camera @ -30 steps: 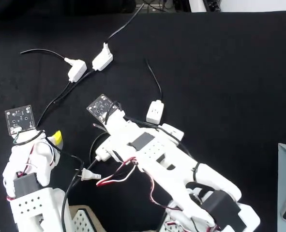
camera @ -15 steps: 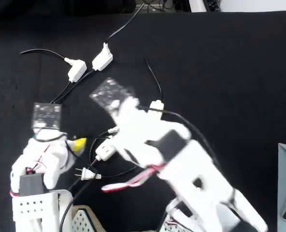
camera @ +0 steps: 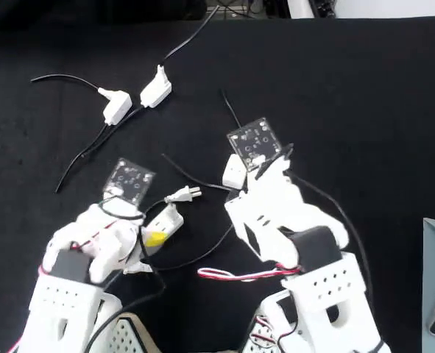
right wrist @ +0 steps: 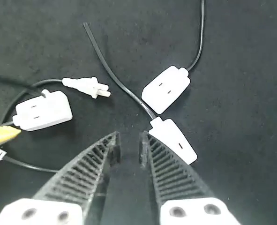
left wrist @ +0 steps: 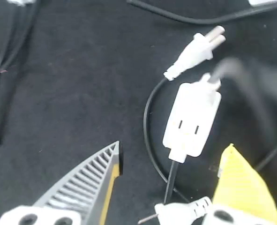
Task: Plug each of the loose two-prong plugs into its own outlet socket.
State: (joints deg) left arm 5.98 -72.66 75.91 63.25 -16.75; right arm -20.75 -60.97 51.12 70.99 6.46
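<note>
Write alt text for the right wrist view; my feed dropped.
The right gripper, narrowly parted and empty, hangs over the black table. Beyond its tips lie a loose two-prong plug beside one white outlet socket, a second socket apart, and a third white connector nearest the gripper.

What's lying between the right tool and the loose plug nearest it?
Nothing. In the right wrist view, the stretch of black table from the right tool to the plug is bare.
</note>
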